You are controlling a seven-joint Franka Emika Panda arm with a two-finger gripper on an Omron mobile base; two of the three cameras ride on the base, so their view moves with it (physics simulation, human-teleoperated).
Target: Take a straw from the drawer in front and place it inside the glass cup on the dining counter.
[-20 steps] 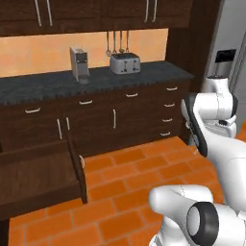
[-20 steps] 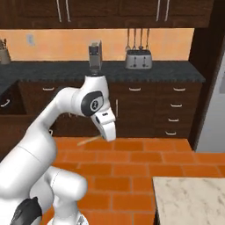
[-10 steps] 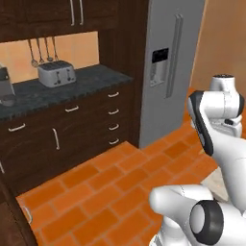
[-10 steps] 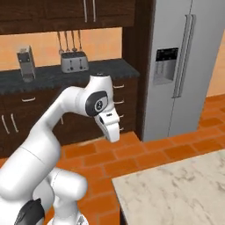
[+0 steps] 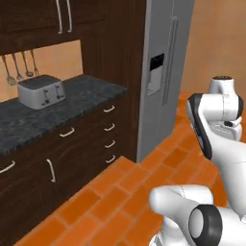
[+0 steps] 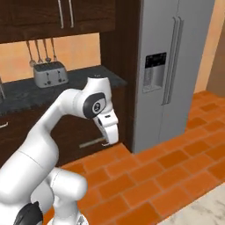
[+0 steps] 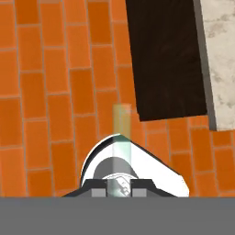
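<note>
I've got the steel fridge (image 6: 176, 66) filling the upper right of the right base view, and it's top centre in the left base view. Dark cabinets sit to its left, with a black speckled surface (image 5: 53, 113) on top. The orange brick floor (image 6: 167, 176) takes up the bottom. The pale marbled dining surface (image 7: 222, 59) runs down the right edge of the hand view, with a dark wood panel beside it. The toaster (image 5: 41, 91) is at upper left on the black surface. My claw (image 6: 110, 139) is near the middle of the right base view, clenched on the straw (image 7: 121, 137), which pokes up from the bottom centre of the hand view.
</note>
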